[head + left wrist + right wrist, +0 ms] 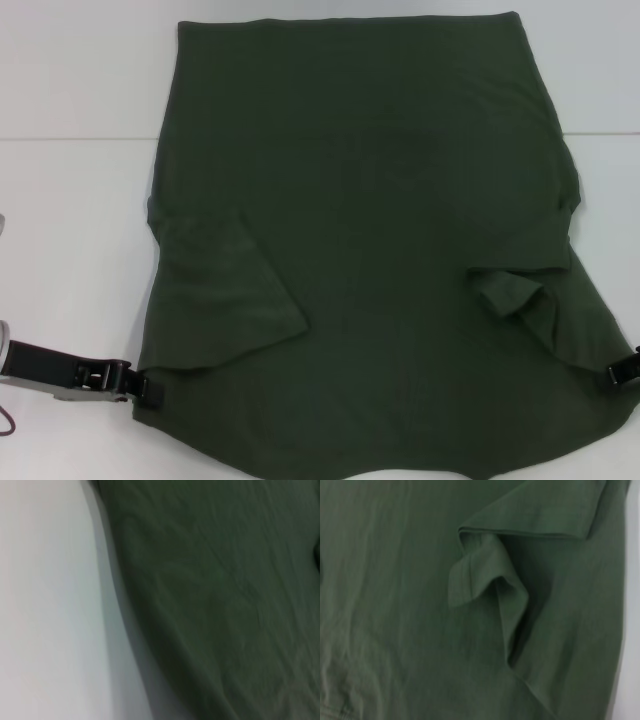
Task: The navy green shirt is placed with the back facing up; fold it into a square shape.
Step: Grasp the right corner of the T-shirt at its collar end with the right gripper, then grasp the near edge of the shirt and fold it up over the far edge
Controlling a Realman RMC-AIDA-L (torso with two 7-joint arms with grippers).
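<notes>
Olive-green cotton, the navy green shirt (370, 250) lies spread on the white table (70, 200), both sleeves already folded inward. The left gripper (140, 385) is at its near left edge and the right gripper (625, 375) at its near right edge, the left pinching cloth, though I cannot tell the right one's closure. Judging by this, the lengthwise fold is in hand; next calls for pulling the shirt toward the table's near side.

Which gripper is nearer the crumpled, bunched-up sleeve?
Right. The right gripper sits at the navy green shirt edge just beside the crumpled sleeve; the left gripper is at the opposite edge, across the shirt.
</notes>
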